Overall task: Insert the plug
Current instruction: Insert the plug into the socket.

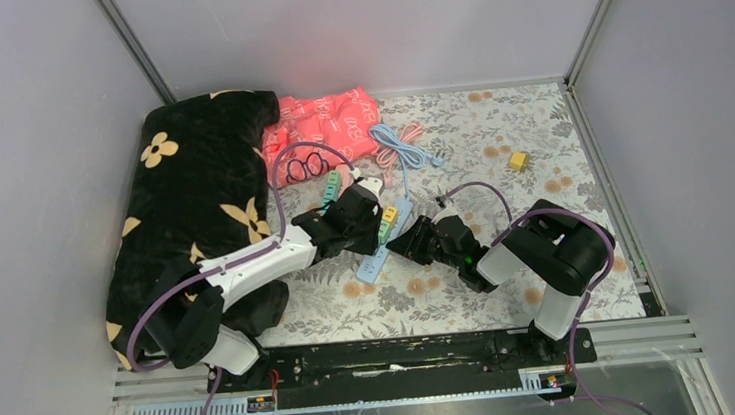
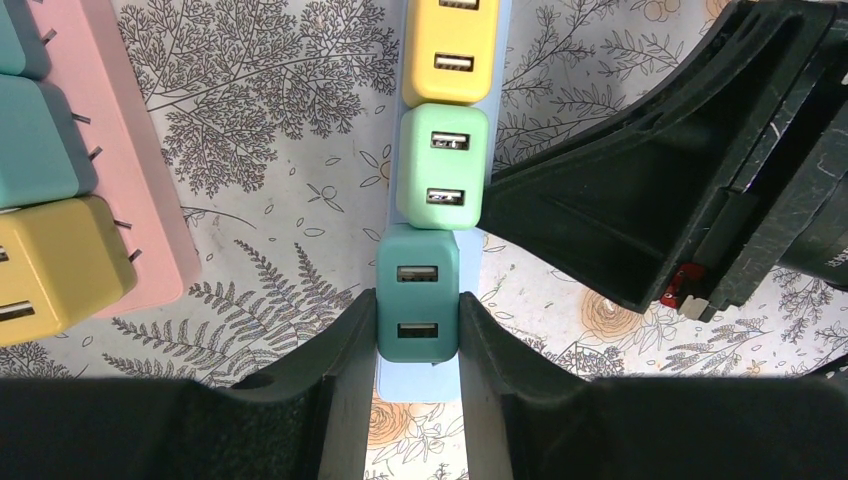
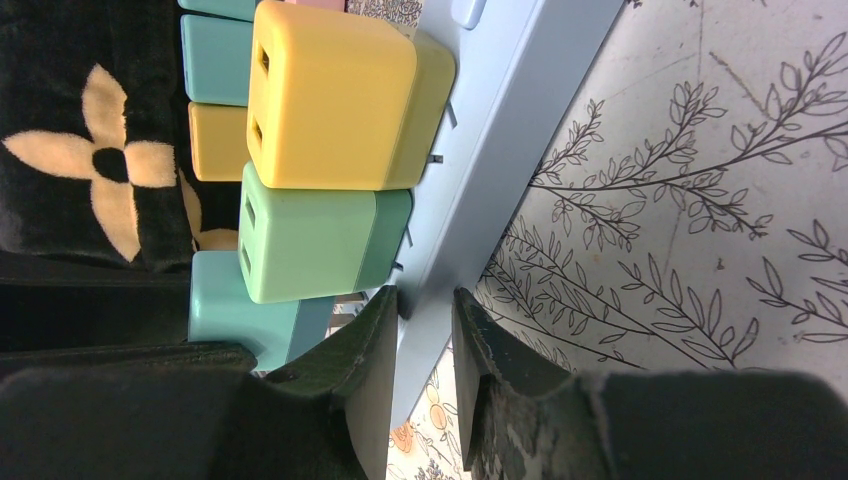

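A teal plug (image 2: 418, 262) with two USB ports sits over the near end of a light blue power strip (image 2: 420, 385). My left gripper (image 2: 418, 308) is shut on its two sides. In the right wrist view the teal plug (image 3: 225, 300) stands slightly off the strip (image 3: 500, 150), and its prongs show in the gap. A green plug (image 2: 443, 165) and a yellow plug (image 2: 452, 45) sit further along the same strip. My right gripper (image 3: 425, 300) is shut on the strip's edge, just beside the left gripper (image 1: 369, 217).
A pink power strip (image 2: 150, 200) carrying teal and yellow plugs lies to the left. A black flowered cloth (image 1: 191, 183), a red bag (image 1: 321, 126), coiled cables (image 1: 398, 145) and a small yellow block (image 1: 518, 160) lie on the floral mat.
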Robot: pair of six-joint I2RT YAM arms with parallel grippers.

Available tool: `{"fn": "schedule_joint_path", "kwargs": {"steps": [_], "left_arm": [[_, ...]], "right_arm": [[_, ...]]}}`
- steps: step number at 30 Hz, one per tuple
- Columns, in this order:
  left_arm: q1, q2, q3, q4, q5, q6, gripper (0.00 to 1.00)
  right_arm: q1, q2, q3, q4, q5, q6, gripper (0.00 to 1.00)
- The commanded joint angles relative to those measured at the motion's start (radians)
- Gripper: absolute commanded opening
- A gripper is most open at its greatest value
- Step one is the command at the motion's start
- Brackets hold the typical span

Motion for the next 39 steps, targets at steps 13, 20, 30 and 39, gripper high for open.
{"fn": "schedule_joint_path", "kwargs": {"steps": [13,20,30,39], "left_arm": [[-0.039,0.022,-0.045,0.081,-0.030,0.008,0.00],[-0.047,0.020,-0.043,0.088,-0.094,0.019,0.00],[-0.050,-0.006,-0.054,0.131,-0.149,0.042,0.00],[-0.051,-0.019,-0.051,0.168,-0.161,0.061,0.00]], "right_arm": [[0.027,0.034,0.016,-0.004,-0.056,-0.024,0.31],[0.028,0.034,0.013,-0.002,-0.057,-0.025,0.31],[0.029,0.043,0.014,0.007,-0.060,-0.024,0.31],[0.029,0.036,0.012,0.006,-0.057,-0.024,0.31]]}}
